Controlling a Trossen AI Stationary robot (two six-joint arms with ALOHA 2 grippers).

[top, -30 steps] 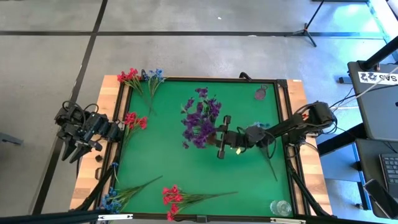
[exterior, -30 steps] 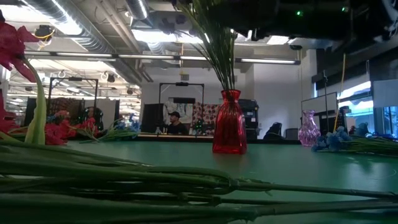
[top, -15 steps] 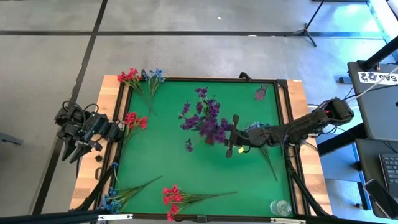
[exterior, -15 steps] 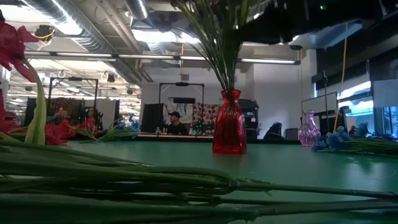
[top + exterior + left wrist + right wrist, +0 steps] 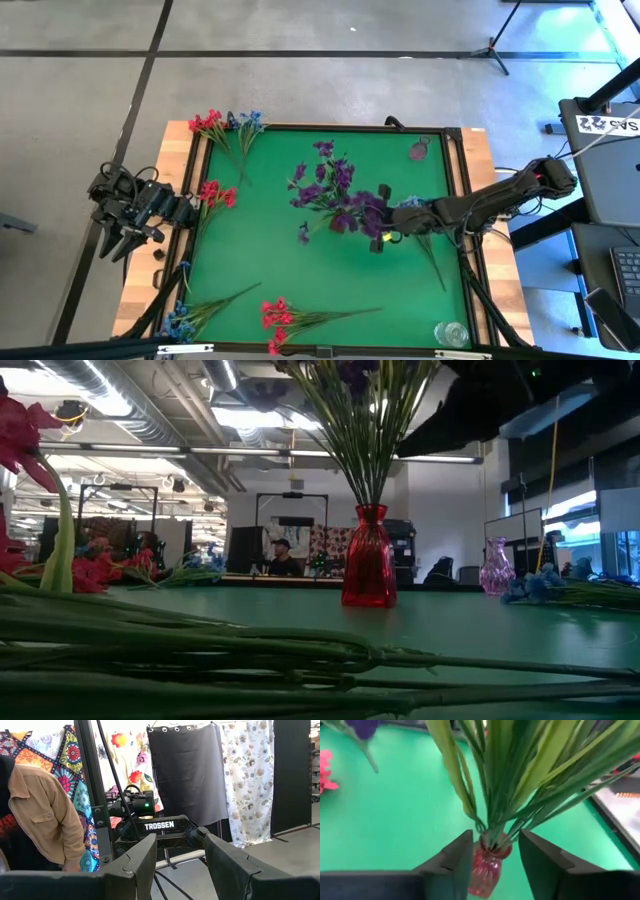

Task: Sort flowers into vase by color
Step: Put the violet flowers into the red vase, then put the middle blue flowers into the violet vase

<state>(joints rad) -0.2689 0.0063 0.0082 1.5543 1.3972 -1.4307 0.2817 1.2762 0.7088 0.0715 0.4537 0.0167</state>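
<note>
Right of centre in the high view: right gripper (image 5: 383, 235), item one. Its wrist view shows the two dark fingers (image 5: 460, 857) spread apart, with no stem pinched between them.

Directly beyond the fingertips: narrow-necked red glass vase (image 5: 487, 865), upright on the green felt mat (image 5: 260, 250). Contents: one bunch of thin green stems (image 5: 495, 780) fanning out of the neck, topped by purple blossoms (image 5: 335, 195) at frame centre.

Step in hand, by judgement: letting go of the bunch just seated in the vase. To do it well, keep the fingers wide and draw back along their own line, level, so no leaf snags and the vase is not tipped.

Loose on the mat: red sprigs (image 5: 215, 192) at left, another red sprig (image 5: 280, 315) at the bottom edge, blue sprigs (image 5: 250, 120) at upper left.

Far left edge of the frame: left gripper (image 5: 180, 840), off the table, fingers apart and empty, waiting.
</note>
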